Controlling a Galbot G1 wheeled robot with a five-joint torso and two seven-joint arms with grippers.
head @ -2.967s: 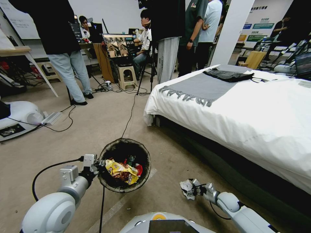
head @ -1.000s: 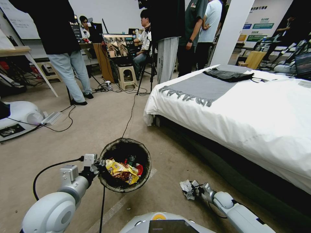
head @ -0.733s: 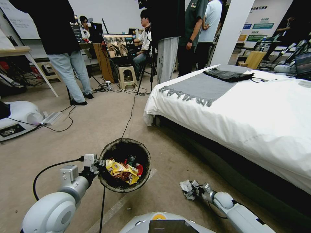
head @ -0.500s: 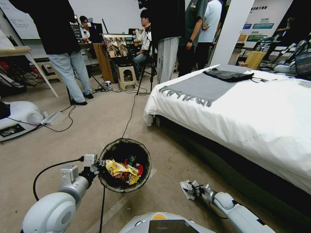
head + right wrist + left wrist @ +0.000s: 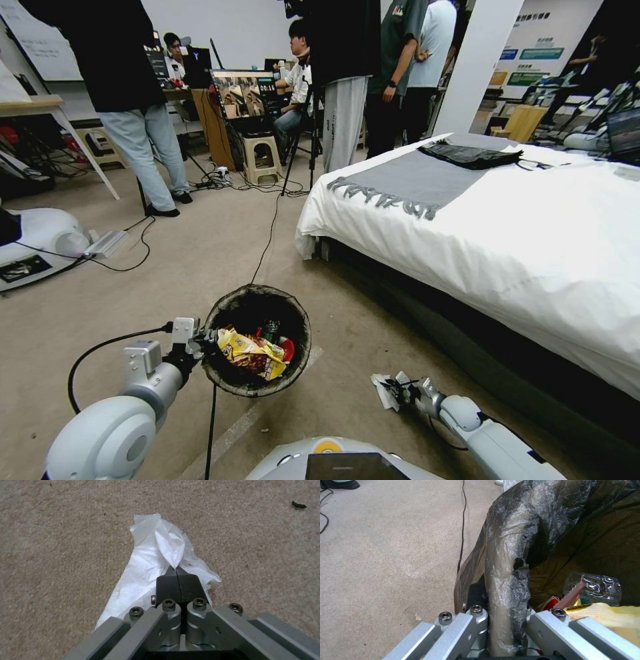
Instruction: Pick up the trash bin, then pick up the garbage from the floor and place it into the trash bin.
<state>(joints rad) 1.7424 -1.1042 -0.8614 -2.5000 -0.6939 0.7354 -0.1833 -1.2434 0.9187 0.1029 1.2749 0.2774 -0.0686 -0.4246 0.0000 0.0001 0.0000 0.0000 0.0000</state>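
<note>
My right gripper (image 5: 176,573) pinches the crumpled white tissue (image 5: 156,562) shut; left gripper (image 5: 506,620) clamps the black-lined round trash bin (image 5: 257,340). Next: lift tissue over bin.

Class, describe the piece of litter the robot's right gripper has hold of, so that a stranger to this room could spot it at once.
Start at the big white-sheeted bed, then look to the beige carpet beside it, right of the round bin with the dark bag liner. There the right gripper pinches a crumpled white tissue lying on the carpet, plain and unprinted, unlike the yellow wrapper inside the bin.
</note>
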